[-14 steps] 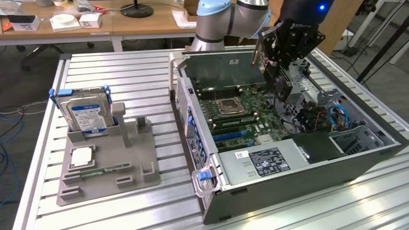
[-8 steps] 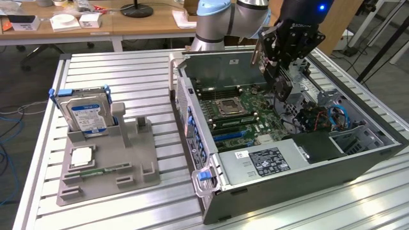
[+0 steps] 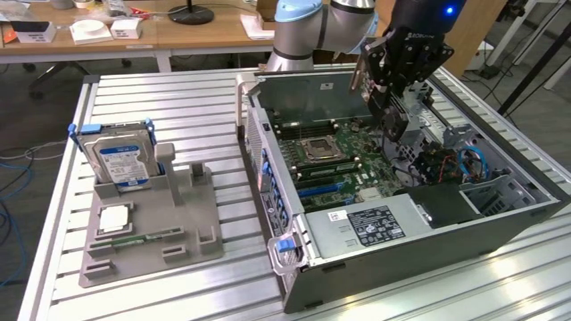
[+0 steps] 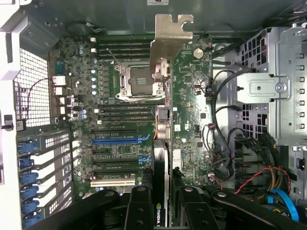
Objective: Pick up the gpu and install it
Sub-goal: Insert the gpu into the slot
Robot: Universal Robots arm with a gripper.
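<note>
We see the arm (image 3: 308,27) reaching down from the far side of the bench (image 3: 170,100), its black claw (image 3: 394,93) pointing into the open computer case (image 3: 402,267). The claw (image 4: 160,203) is clamped on the gpu (image 4: 162,124), with 2 dark fingers (image 4: 138,208) pressing its flat faces. The card hangs edge-on above the green motherboard (image 4: 192,96), beside the square metal processor socket (image 4: 139,81); we cannot tell whether it touches a slot. Its thin dark board ends in a bent silvery bracket (image 4: 169,36). In the exterior view the gpu (image 3: 392,124) shows as a dark slab under the claw. On the ribbed metal bench, a grey moulded holder (image 3: 187,214) carries a boxy silver hard drive (image 3: 120,160).
</note>
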